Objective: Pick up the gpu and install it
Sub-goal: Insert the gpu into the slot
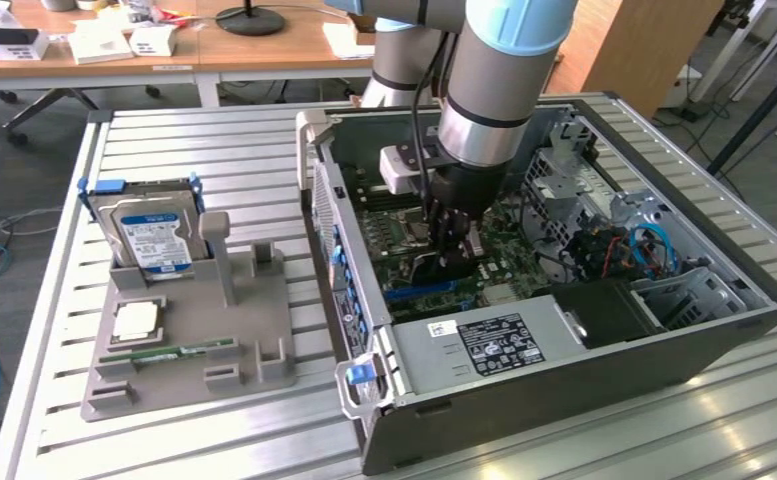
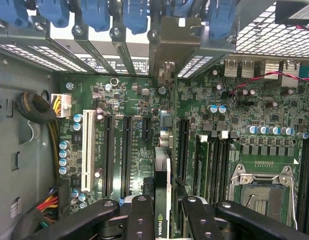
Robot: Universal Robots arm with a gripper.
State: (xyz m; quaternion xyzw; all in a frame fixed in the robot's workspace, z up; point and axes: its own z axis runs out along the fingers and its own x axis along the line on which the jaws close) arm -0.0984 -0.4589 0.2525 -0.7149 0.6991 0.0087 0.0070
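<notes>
Gripping the gpu (image 2: 162,175) edge-on, jaws hang over the motherboard (image 2: 194,102) — NVIDIA logo.

**Two Cameras, One Open Case**

The exterior view stood high above the near edge of the slatted table (image 1: 161,440). It looked down across the table at middle range toward the desks behind. The wrist view sat close inside the computer case (image 1: 588,390), facing straight down past the gripper (image 2: 167,202) and the edge-on gpu (image 2: 162,165). Both views took in the motherboard (image 2: 139,100) beneath the gripper.
</notes>
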